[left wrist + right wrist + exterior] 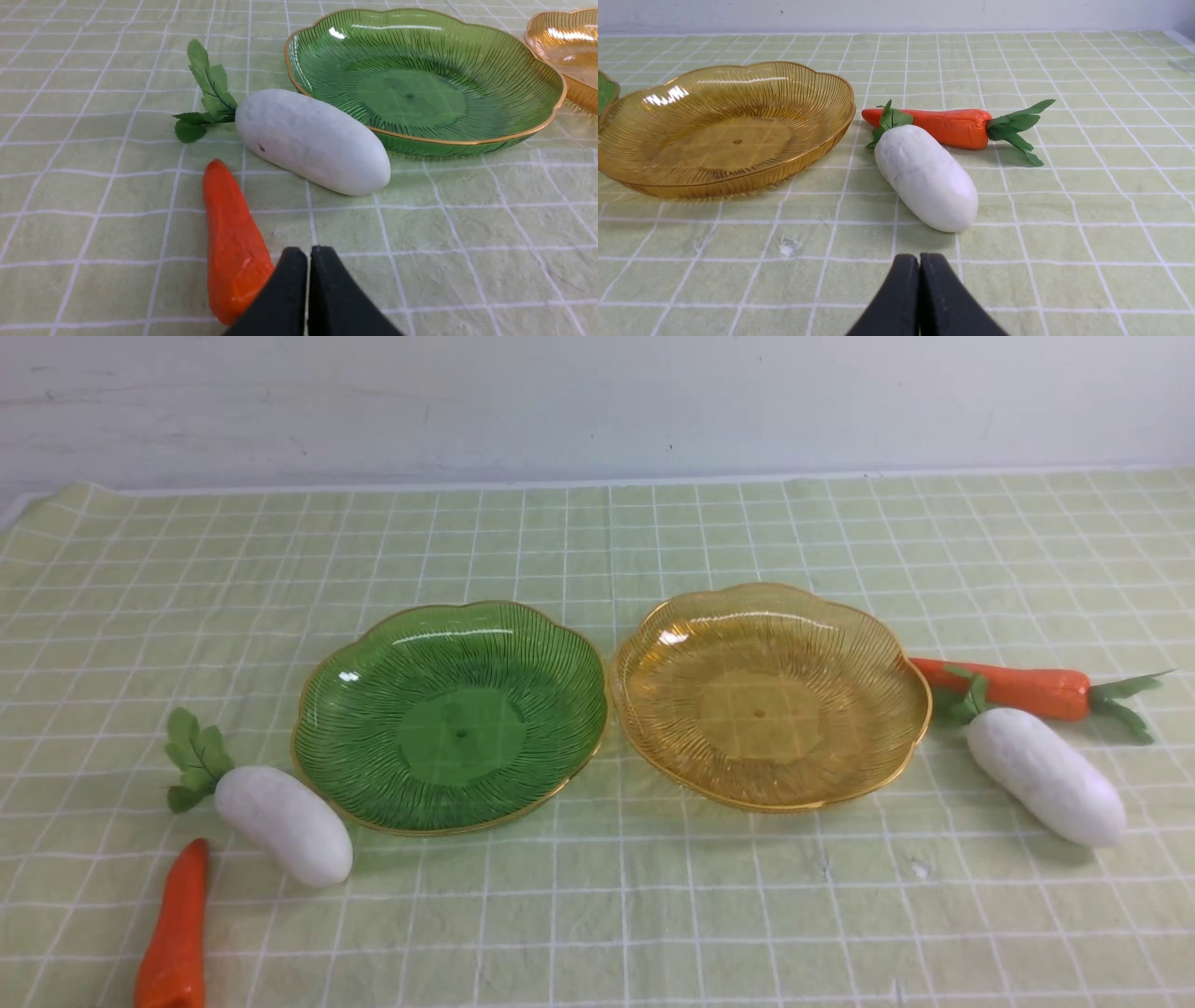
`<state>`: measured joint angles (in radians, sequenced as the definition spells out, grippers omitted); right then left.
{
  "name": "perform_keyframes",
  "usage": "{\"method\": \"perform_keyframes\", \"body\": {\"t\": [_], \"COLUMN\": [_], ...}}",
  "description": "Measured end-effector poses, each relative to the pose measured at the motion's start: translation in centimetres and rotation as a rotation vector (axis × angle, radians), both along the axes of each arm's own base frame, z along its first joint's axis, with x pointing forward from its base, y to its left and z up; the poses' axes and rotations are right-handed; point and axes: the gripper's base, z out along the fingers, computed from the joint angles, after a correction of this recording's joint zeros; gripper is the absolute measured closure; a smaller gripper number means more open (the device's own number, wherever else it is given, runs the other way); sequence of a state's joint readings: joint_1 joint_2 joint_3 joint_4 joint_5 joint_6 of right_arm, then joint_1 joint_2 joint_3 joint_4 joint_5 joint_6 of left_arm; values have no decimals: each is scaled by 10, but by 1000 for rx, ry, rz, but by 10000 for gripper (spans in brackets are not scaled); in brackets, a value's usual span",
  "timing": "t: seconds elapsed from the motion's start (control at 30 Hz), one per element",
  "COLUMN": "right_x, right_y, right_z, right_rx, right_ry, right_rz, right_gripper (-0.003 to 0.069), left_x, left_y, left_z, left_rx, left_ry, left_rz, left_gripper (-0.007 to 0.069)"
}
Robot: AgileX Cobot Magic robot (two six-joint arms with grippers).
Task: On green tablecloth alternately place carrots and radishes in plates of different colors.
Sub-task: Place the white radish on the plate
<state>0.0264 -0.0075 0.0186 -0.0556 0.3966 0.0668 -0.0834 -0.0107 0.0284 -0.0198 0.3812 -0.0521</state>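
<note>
Both plates are empty, so nothing of the task is done yet. Take the green plate (448, 719) as your landmark on the green tablecloth (597, 915). The amber plate (770, 695) stands just to its right, rims nearly meeting. That probably keeps both drop targets central, within reach of either arm.

The left radish (285, 823) lies just off the green plate's near-left rim, leaves pointing away from it. You cannot tell from these views whether it touches the rim. The left carrot (175, 929) lies beyond that radish, farther from the green plate and nearer you, tip toward the radish.

The right radish (1046, 775) and right carrot (1013, 689) lie well away from the green plate, past the amber plate's far side. The radish's leaf tuft rests against the carrot. This mirrored layout looks meant to give each arm one vegetable of each kind.

Your left gripper (308, 254) is clenched on nothing, poised short of the left carrot's thick end. Your right gripper (919, 261) is likewise closed and empty, short of the right radish. You must open either one before picking anything.
</note>
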Motion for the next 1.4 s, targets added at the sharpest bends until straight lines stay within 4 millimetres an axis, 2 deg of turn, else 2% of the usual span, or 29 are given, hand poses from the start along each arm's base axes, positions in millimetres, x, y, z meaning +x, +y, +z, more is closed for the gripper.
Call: {"method": "perform_keyframes", "body": {"t": [0.43, 0.5, 0.57, 0.6, 0.7, 0.83, 0.97, 1.17, 1.3, 1.33, 1.37, 1.4], "right_x": [0, 0, 0, 0, 0, 0, 0, 0, -1, -3, -4, -6], "right_y": [0, 1, 3, 4, 9, 13, 15, 15, 16, 15, 15, 14], "right_z": [0, 0, 0, 0, 0, 1, 1, 2, 7, 26, 31, 48], "right_rx": [0, 45, 196, 206, 518, 752, 850, 866, 814, 729, 713, 640], "right_ry": [0, -2, 1, 1, 15, 32, 39, 39, 25, -35, -51, -103], "right_rz": [0, -2, -8, -7, -18, -20, -18, -17, 2, 35, 42, 63], "right_gripper": [673, 673, 673, 673, 673, 673, 673, 673, 673, 673, 673, 673], "left_x": [0, 1, 2, 3, 3, 3, 3, 4, 3, 1, 0, -3], "left_y": [0, -3, -6, -6, -7, -8, -8, -3, -2, -2, -2, -2], "left_z": [1, 5, 13, 14, 20, 23, 24, 31, 42, 54, 58, 69], "left_rx": [-22, -177, -447, -498, -799, -914, -959, -1041, -984, -913, -913, -863], "left_ry": [-4, -42, -87, -91, -113, -123, -120, -209, -259, -302, -314, -338], "left_rz": [3, 17, 46, 51, 81, 90, 93, 121, 101, 74, 69, 45], "left_gripper": [632, 632, 632, 632, 632, 632, 632, 632, 632, 632, 632, 632]}}
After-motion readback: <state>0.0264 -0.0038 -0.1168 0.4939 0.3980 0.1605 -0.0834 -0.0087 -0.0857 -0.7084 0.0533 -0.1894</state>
